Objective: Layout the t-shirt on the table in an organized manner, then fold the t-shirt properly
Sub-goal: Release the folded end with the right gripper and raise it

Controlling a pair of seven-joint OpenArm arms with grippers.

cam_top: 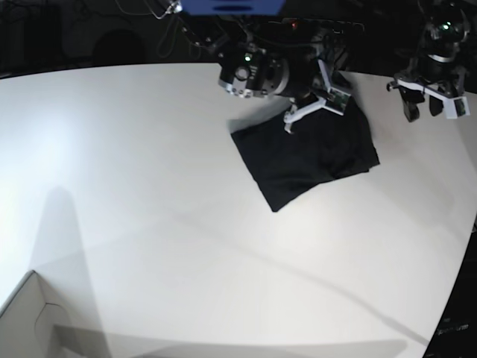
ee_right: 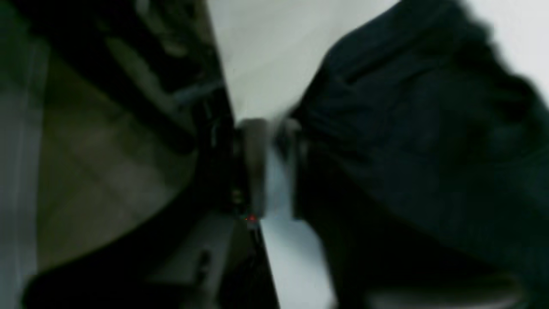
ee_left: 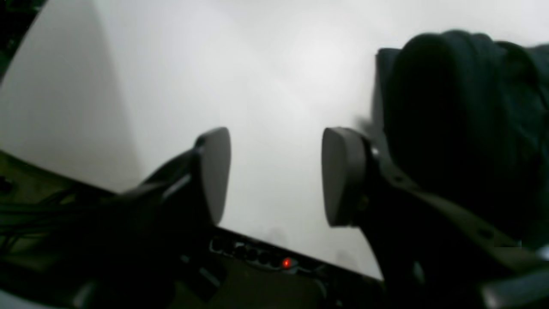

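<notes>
Left gripper: your jaws stand apart, empty, beside the t-shirt.
Right gripper: nearly closed; grip unclear (blurred).
Base view: shows most of the table.

- Pale cardboard box: corner only in the base view, at 7 o'clock, open-topped; contents cannot be told.
- Blue panel: at 12 o'clock, cut by the frame edge.
- Power strip: dark, red light lit, at 6 o'clock in the left wrist view.
- Cables: loose, at 11 o'clock, against dark background.
</notes>
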